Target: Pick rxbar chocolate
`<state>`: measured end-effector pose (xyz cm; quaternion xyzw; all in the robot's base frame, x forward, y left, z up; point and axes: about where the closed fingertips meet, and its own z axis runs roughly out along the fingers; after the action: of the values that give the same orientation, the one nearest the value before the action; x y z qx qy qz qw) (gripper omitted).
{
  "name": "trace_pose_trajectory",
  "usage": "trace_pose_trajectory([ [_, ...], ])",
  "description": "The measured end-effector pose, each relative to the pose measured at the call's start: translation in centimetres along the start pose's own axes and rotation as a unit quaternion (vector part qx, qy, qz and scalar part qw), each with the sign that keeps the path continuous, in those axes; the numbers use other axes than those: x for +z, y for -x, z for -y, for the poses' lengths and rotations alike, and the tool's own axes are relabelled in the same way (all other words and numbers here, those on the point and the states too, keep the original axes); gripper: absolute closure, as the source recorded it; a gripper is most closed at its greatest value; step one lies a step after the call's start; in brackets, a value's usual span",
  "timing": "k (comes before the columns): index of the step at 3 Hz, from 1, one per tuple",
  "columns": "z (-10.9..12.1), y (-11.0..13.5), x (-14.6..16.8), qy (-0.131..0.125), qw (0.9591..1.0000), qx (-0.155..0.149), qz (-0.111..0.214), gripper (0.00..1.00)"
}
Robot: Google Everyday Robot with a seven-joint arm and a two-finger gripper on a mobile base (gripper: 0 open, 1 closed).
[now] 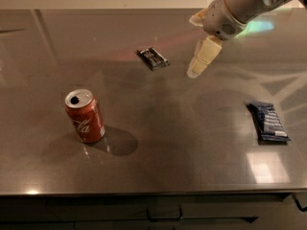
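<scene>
1. The small, flat rxbar chocolate (152,58) in its black wrapper with pale lettering was seen lying flat on the grey brushed-metal surface (168,171), toward the far side and a little left of centre. It was untouched, with nothing resting against it.
2. The pale two-fingered tool (194,44) at the end of the off-white robot arm (249,1) was held in the air to the right of the rxbar chocolate, near it but not in contact. Its cream fingers (204,56) were spread apart, and nothing was gripped between them.
3. No part of the pick itself could be counted as done: no contact had been made and the rxbar chocolate had not been raised from the surface.
4. The approach was judged to be partly made, the tool being placed much nearer to the rxbar chocolate than to anything else.
5. What was left was judged to be the larger share. The tool had to be brought over the wrapper, lowered, pressed onto its edges, and the bar lifted clear.
6. A low, careful grasp was expected to be needed — the wrapper lay very thin against the metal.
7. The upright red drinks can (85,116) at the left and the larger dark-blue wrapped bar (268,121) with a white end at the right were both well apart from the rxbar chocolate — neither was judged to be in the way.
</scene>
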<state>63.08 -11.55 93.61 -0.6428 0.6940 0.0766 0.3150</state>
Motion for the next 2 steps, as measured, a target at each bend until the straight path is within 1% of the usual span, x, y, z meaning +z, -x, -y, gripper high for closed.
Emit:
trace_pose_trajectory([
  [1, 2.2, 0.5, 3.3, 0.006, 0.9994, 0.029, 0.019, 0.00],
  [2, 3.9, 0.5, 5.6, 0.008, 0.9974, 0.067, 0.025, 0.00],
])
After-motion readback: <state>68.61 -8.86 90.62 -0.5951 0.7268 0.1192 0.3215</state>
